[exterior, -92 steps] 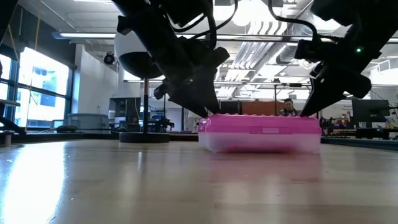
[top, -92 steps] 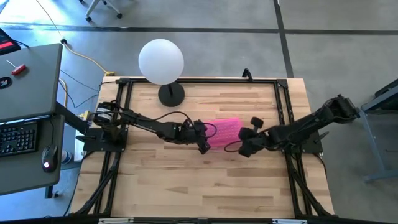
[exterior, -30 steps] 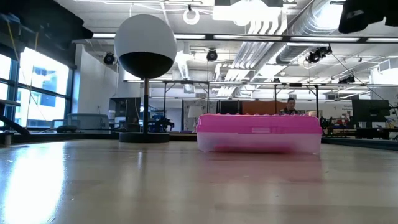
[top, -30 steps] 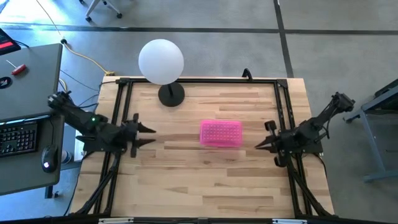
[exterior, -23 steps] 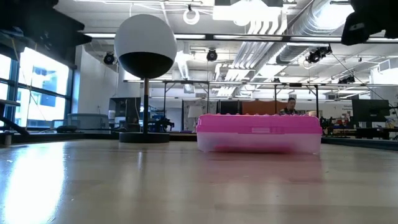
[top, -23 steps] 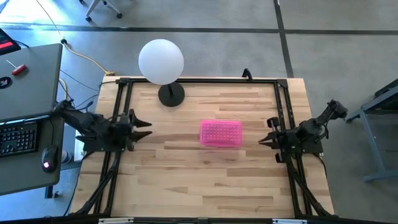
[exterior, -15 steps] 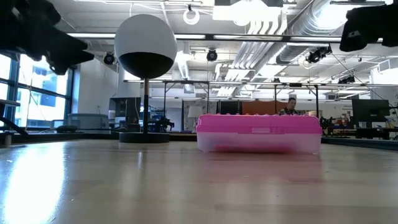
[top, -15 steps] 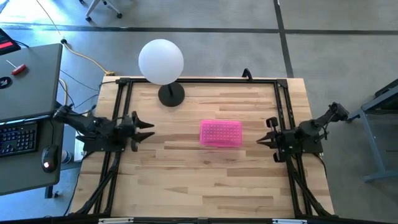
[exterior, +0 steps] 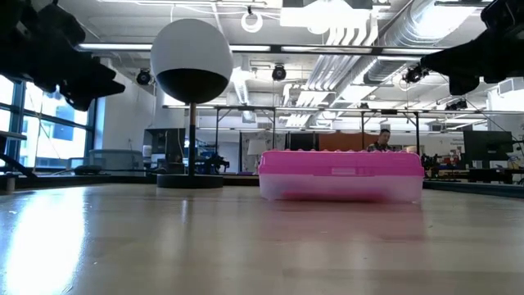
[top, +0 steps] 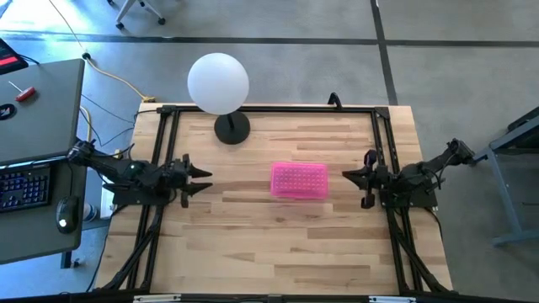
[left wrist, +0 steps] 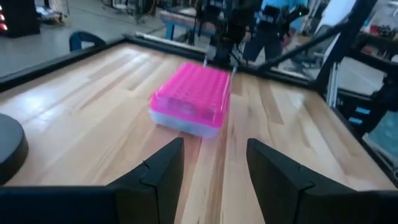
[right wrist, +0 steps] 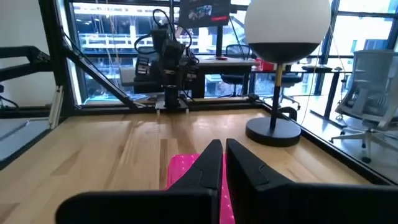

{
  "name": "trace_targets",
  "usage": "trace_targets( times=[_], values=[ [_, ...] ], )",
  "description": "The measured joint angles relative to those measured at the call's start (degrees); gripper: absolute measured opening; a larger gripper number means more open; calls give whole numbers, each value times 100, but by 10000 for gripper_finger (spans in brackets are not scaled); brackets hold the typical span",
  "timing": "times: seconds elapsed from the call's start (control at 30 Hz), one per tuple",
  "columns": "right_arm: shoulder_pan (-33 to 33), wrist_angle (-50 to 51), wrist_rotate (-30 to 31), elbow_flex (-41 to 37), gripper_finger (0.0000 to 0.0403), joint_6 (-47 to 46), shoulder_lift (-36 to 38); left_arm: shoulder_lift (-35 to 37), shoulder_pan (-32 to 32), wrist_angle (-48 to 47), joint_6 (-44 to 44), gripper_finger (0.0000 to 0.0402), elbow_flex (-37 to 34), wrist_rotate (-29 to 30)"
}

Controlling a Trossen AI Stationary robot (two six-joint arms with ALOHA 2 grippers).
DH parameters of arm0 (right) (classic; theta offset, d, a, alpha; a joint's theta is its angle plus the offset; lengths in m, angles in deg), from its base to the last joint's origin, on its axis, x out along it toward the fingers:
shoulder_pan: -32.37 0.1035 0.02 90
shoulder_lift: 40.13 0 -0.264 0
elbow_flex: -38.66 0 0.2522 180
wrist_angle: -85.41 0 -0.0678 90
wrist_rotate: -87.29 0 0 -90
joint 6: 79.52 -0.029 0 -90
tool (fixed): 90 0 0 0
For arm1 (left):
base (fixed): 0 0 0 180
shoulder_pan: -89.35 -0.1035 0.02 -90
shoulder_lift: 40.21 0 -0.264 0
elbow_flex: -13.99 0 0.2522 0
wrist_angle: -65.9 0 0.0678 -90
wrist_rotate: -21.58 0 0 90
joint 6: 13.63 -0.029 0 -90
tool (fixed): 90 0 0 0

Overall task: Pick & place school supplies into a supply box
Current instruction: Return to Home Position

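The box [top: 299, 180] stands near the middle of the desk [top: 269, 252], with its pink lid on. No pencil, pen or scissors lies outside the box, so I judge that packing and closing are done. The left gripper [top: 202, 179] is well apart from the box on its left, empty, fingers apart. The right gripper [top: 347, 176] is on the opposite side of the box, empty, fingers almost together. Probably only parking the 2 arms is left.

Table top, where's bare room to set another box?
Bare: the table on the side of the supply box away from the globe lamp, plus gaps between box and left gripper, box and right gripper. Crowded at the lamp's base.
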Motion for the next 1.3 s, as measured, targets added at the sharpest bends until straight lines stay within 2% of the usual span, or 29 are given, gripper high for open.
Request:
trace_targets(
  times=[1.3],
  values=[
    [0,-7,-7,2,0,46,-2,-31,0,-17,1,207,0,-4]
  ],
)
